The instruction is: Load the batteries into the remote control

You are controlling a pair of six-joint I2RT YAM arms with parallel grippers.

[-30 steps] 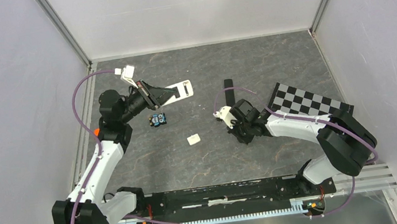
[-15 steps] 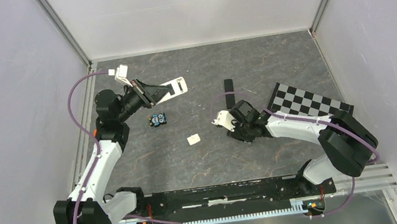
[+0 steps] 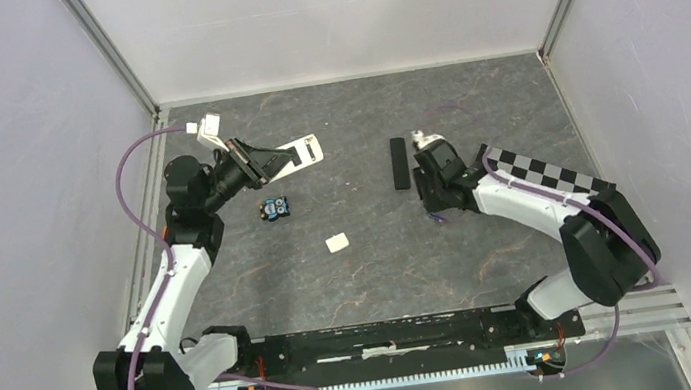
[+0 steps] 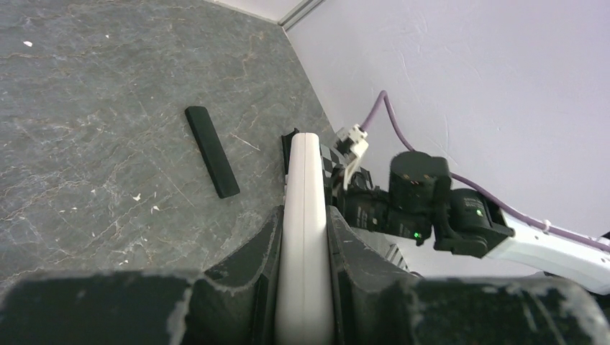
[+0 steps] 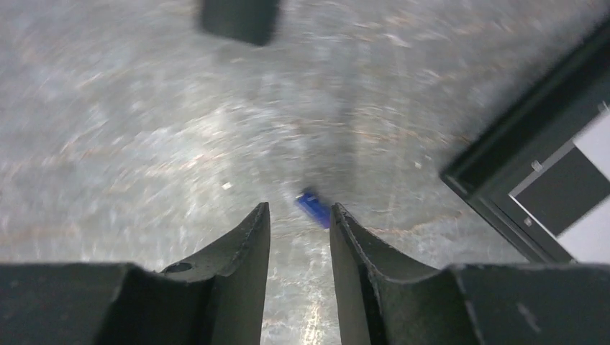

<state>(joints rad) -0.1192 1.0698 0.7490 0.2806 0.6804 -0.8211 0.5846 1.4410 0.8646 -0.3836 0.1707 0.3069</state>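
My left gripper [image 3: 262, 163] is shut on a white remote [image 3: 294, 152] and holds it on edge above the table at the back left; in the left wrist view the gripper [image 4: 303, 219] clamps the remote [image 4: 305, 172] between both fingers. A small blue owl figure lies below it. My right gripper [image 3: 435, 198] hangs low over the table, right of a black remote [image 3: 400, 163]. In the right wrist view the gripper [image 5: 300, 212] is open and empty. One blue battery [image 5: 314, 206] lies on the table just past its fingertips.
A small white cover piece [image 3: 337, 242] lies mid-table. A checkerboard panel [image 3: 541, 179] lies at the right, and its dark edge [image 5: 518, 158] is close to my right gripper. The black remote [image 4: 211, 151] also shows in the left wrist view.
My right gripper has swung from mid-table back and to the right, beside the black remote. My left gripper has drawn the white remote slightly left.
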